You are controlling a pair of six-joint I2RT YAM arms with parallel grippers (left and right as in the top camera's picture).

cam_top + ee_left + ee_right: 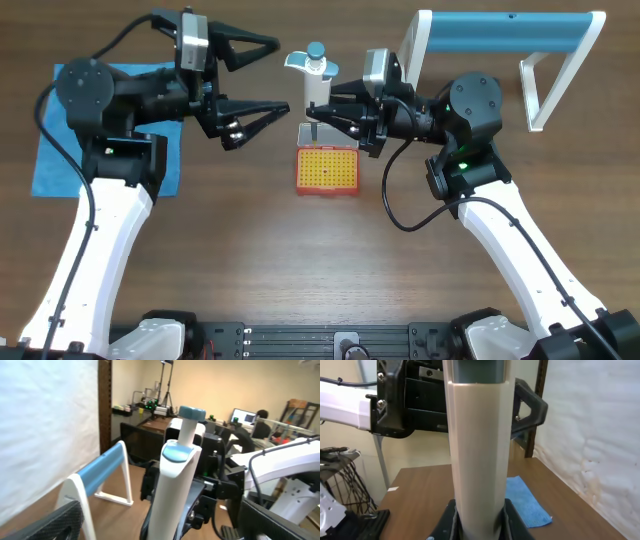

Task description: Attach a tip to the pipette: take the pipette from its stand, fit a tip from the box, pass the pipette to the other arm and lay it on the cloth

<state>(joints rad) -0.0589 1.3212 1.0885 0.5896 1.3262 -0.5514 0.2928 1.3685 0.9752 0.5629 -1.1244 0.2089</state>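
Observation:
The white pipette (316, 78) with a blue cap stands upright above the far edge of the orange tip box (328, 168). My right gripper (326, 108) is shut on its lower body; in the right wrist view the pale barrel (477, 450) sits clamped between the fingers (451, 519). My left gripper (280, 74) is open just left of the pipette, its two fingers spread wide and facing the upper body (175, 480). The blue cloth (100, 130) lies at the far left under the left arm. The pipette's lower end is hidden behind the right gripper.
The white and blue pipette stand (505, 35) is at the back right, also seen past the pipette as a blue bar (102, 467). Bare wooden table (320, 270) spreads in front of the tip box. A corner of the cloth (527, 502) lies beyond the pipette.

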